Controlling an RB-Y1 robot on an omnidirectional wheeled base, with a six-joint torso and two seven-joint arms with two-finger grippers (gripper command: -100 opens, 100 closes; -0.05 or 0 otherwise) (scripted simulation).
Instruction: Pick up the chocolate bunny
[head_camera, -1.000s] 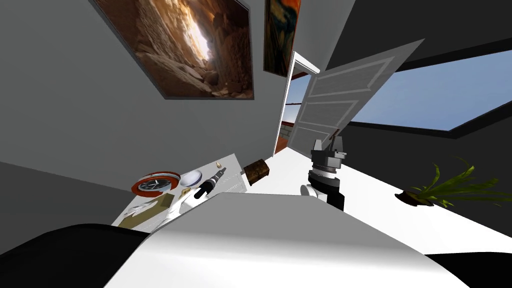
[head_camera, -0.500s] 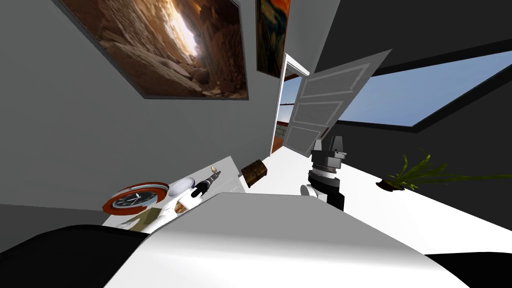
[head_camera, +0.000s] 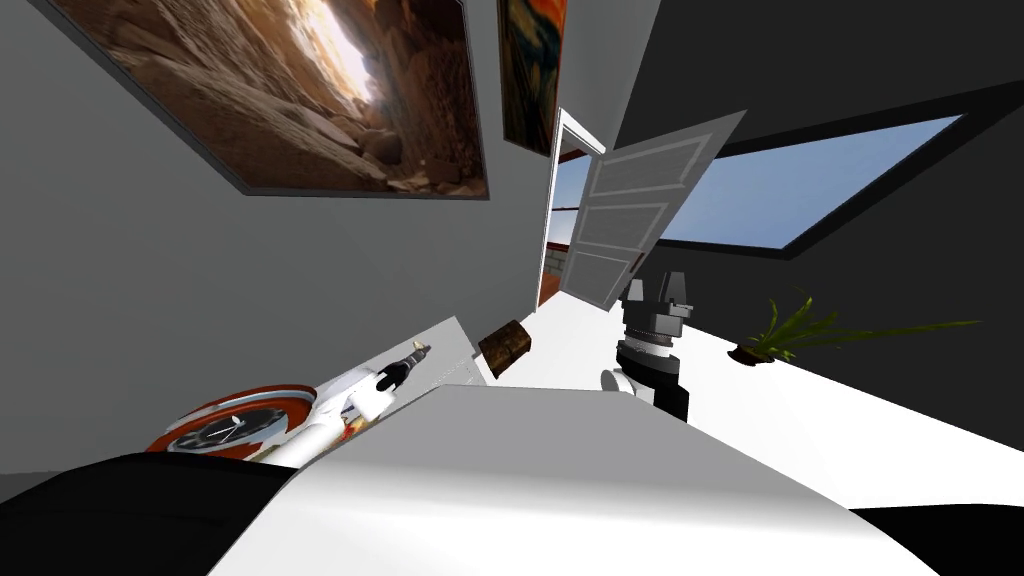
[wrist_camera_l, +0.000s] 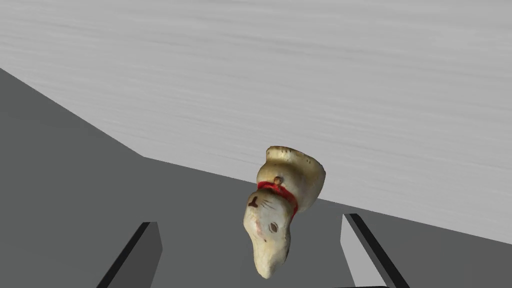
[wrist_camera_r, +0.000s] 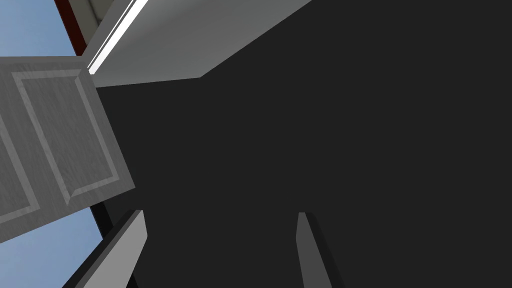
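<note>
The bunny (wrist_camera_l: 281, 200) is small and cream-gold with a red collar. It stands on a pale cabinet top (wrist_camera_l: 300, 75) close to a grey wall. My left gripper (wrist_camera_l: 250, 221) is open, with the bunny just ahead of its fingers and near the middle of the gap, touching neither blade. In the head view the left arm reaches out over the cabinet top (head_camera: 448, 345), and the left gripper (head_camera: 413, 354) sits right at the tiny bunny (head_camera: 425, 347). My right gripper (head_camera: 660, 288) is held up on the right, and its fingers (wrist_camera_r: 135, 235) stand open with nothing between them.
A round clock with a red rim (head_camera: 235, 425) lies on the cabinet by my left forearm. A brown chest (head_camera: 505, 345) sits on the floor past the cabinet's end. Beyond it a white door (head_camera: 630, 220) stands open, and a potted plant (head_camera: 785, 335) is at the right.
My head camera has swung, so the room and the cabinet's things slid left. My left arm has stretched further along the cabinet top, bringing its gripper up to the bunny. The right arm is unmoved.
</note>
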